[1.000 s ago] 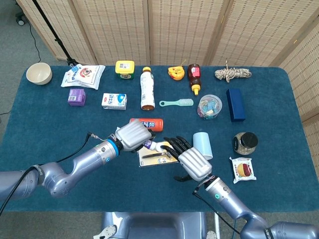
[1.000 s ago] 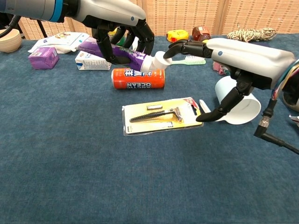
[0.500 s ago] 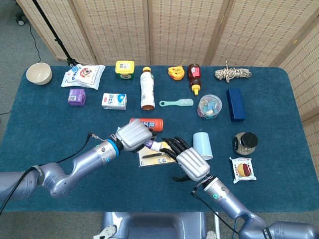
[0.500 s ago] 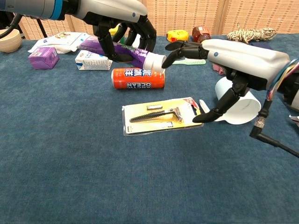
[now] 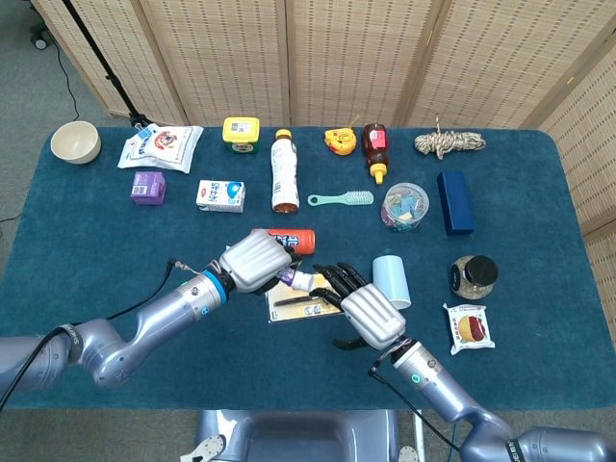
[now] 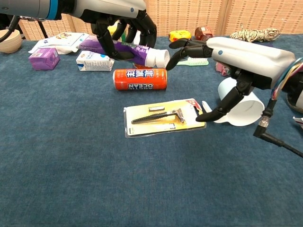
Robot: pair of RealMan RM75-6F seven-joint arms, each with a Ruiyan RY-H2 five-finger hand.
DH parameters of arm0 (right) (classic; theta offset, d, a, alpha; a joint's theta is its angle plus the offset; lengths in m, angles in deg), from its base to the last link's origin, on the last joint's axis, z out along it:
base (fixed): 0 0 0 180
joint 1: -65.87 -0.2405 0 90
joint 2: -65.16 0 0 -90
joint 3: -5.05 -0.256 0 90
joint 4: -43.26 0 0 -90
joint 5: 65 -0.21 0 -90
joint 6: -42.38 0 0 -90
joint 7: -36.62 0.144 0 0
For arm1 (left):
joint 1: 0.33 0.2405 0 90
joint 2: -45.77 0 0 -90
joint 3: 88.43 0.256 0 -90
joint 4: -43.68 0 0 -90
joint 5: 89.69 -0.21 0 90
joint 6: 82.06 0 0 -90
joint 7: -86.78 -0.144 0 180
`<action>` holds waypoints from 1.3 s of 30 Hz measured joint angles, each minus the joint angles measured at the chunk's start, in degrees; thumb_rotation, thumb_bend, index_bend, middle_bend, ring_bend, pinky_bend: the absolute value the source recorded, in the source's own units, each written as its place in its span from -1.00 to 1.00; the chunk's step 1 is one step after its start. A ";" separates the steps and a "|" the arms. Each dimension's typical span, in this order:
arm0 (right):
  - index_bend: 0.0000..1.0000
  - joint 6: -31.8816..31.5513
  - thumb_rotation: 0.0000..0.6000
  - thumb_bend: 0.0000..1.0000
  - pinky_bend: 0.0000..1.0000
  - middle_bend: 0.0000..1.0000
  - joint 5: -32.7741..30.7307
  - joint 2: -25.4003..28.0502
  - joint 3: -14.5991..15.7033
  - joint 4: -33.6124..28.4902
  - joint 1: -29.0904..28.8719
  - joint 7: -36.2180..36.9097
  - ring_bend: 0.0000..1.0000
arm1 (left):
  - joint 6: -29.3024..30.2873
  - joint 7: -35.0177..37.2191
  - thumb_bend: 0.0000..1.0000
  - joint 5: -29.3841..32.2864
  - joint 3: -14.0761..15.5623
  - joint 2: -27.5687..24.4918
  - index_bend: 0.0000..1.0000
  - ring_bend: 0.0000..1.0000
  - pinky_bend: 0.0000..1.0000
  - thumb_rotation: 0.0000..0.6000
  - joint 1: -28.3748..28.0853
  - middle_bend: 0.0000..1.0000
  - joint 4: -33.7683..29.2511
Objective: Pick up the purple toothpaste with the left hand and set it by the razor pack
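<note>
One hand, the left hand (image 6: 124, 26), is gripping the purple toothpaste (image 6: 124, 50) aloft, needing lowering beside the razor pack (image 6: 163, 117).

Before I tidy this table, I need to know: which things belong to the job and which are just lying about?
Job: purple toothpaste tube, held by left hand; flat carded razor pack.

Lying about: orange can, pale blue cup, purple carton, teal hairbrush, navy box.

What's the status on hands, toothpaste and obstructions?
Left hand grips purple toothpaste, airborne above orange can. Right hand open, fingers near cap, beside razor pack. Drop zone clear.
</note>
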 measured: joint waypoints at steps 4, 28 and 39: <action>-0.87 -0.94 1.00 -0.70 -1.00 -1.00 0.47 0.84 0.17 -0.46 0.64 1.65 -1.00 | 1.82 0.58 0.70 -1.64 -0.02 0.00 0.05 -0.08 0.09 1.00 1.63 -0.12 -0.20; -1.00 -2.62 -0.67 -0.80 -1.00 -1.00 -0.34 1.65 0.03 2.26 3.46 26.80 -1.00 | 6.28 3.93 0.68 -5.86 -0.81 -0.51 0.05 -0.08 0.09 1.00 8.15 -0.12 0.46; -1.00 -1.56 -1.00 -1.00 -1.00 -1.00 -2.10 0.55 -1.29 5.10 4.04 41.44 -1.00 | 6.41 5.93 0.66 -6.93 -2.11 -0.62 0.05 -0.08 0.09 1.00 9.64 -0.12 1.58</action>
